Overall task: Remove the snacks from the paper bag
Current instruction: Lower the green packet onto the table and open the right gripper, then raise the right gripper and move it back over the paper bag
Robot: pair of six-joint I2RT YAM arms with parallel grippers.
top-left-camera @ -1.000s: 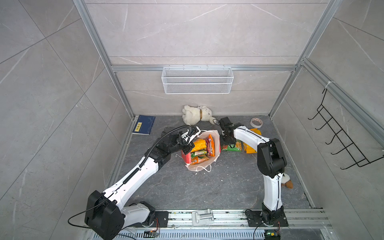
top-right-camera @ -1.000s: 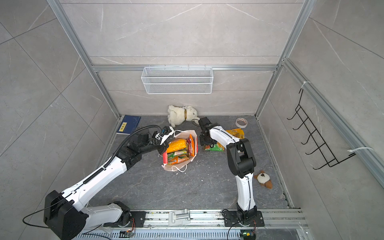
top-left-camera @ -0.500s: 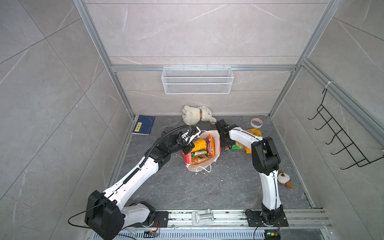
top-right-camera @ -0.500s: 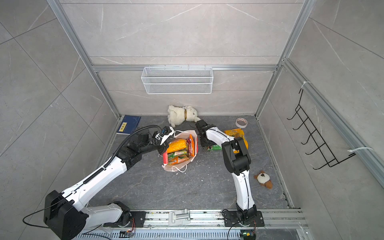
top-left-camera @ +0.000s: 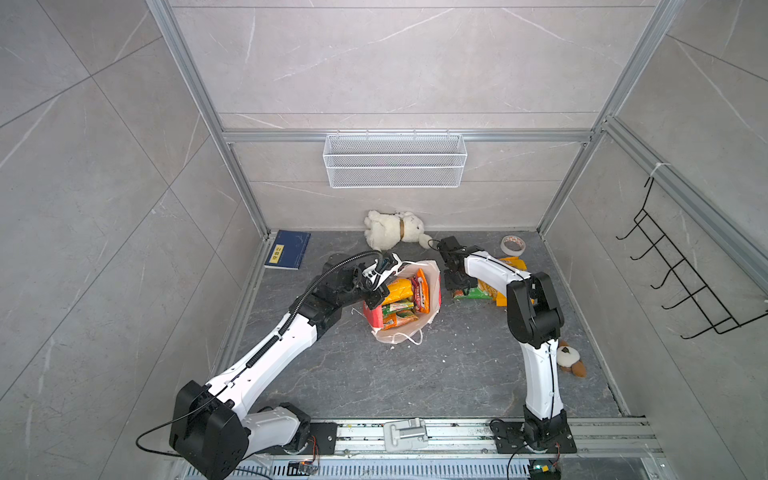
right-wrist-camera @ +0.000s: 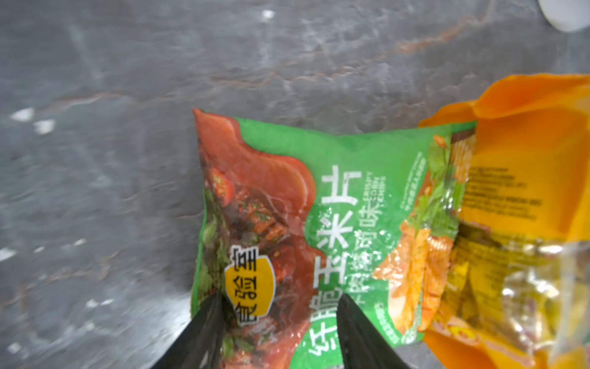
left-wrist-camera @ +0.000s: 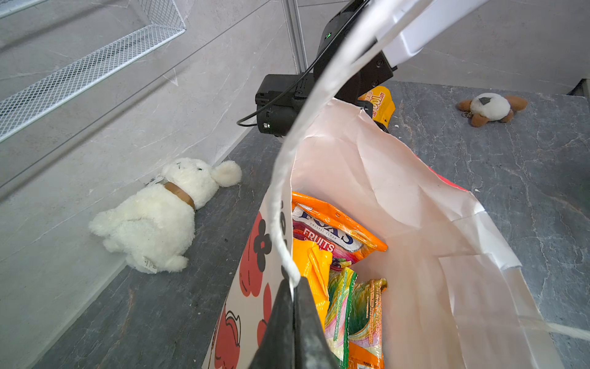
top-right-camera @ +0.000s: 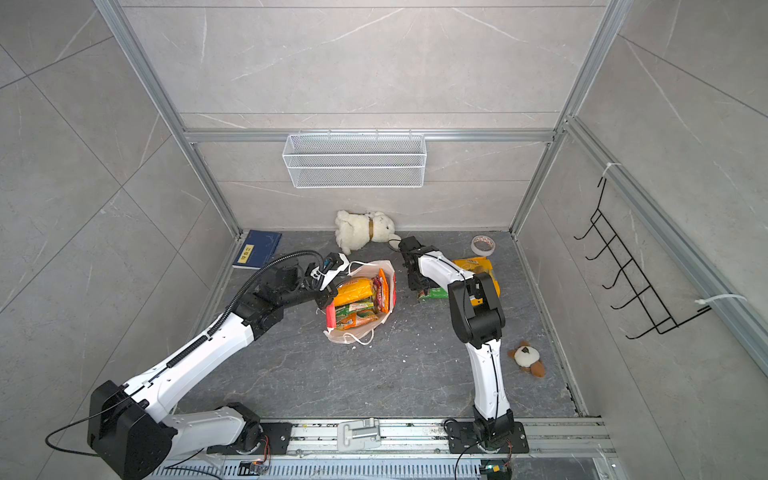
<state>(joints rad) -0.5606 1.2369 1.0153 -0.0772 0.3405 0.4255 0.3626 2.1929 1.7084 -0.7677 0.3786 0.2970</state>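
Partly done: green packet (top-left-camera: 471,293) and yellow packet (top-left-camera: 512,264) are laid out on the floor (top-left-camera: 415,374), right of the bag (top-left-camera: 434,286) at mid-frame in a top view, about four snacks (top-left-camera: 405,297) are left inside; its handle (left-wrist-camera: 281,204) is pinched by left gripper (left-wrist-camera: 292,306), right gripper (right-wrist-camera: 280,298) is spread over green packet.

White paper bag (left-wrist-camera: 383,191) with red prints, green-and-red packet (right-wrist-camera: 319,207), orange packet (right-wrist-camera: 526,143); white plush (left-wrist-camera: 159,217), blue book (top-left-camera: 288,255)

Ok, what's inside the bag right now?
In the bag I can see an orange Fox's packet, a yellow packet and green packets. Their lower parts and anything beneath them are covered, so I can't give a full count.
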